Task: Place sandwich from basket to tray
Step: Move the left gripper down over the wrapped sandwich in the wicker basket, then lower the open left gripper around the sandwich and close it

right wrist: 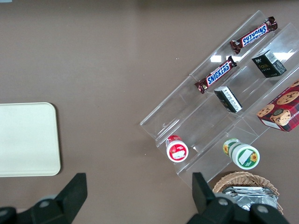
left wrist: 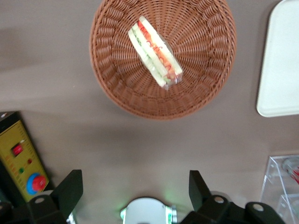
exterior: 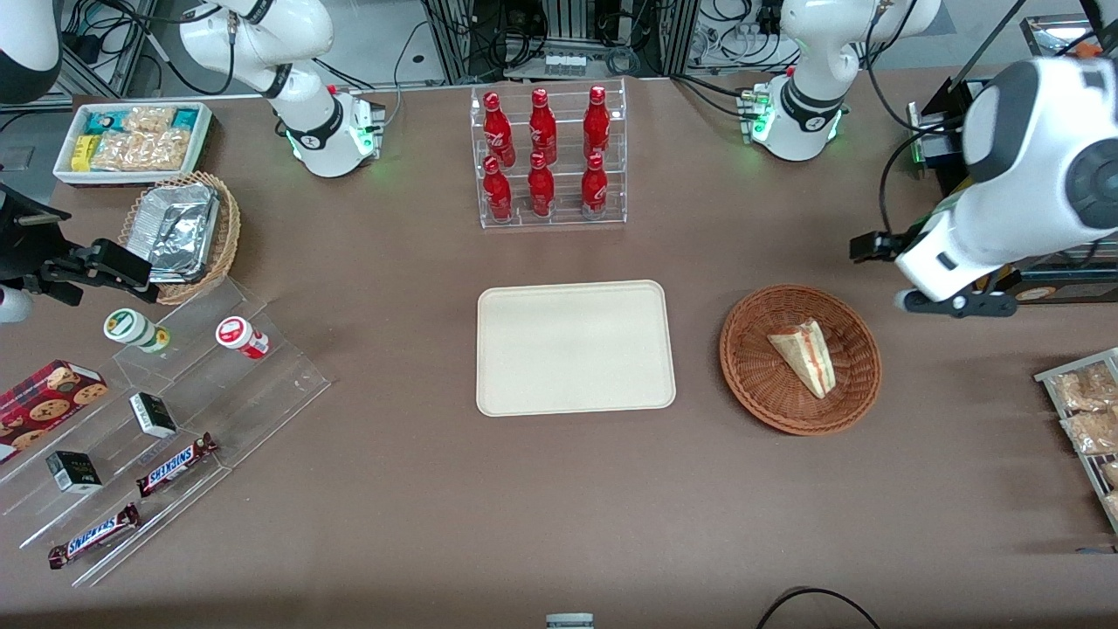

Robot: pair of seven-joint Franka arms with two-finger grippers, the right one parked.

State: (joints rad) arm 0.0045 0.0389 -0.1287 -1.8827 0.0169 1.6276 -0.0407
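sandwich (exterior: 805, 354) lengthwise in basket (exterior: 753, 371), gripper (left wrist: 135, 189) above

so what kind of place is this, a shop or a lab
Probably a robot lab staged as a snack counter: red bottles in a clear acrylic rack, chocolate bars on clear stepped shelves, cable clutter past the table. The left gripper hangs open above the brown table.

Red bottles (exterior: 546, 153) in clear rack (exterior: 550, 214), Snickers bars (exterior: 175, 463), cookie box (exterior: 44, 402)
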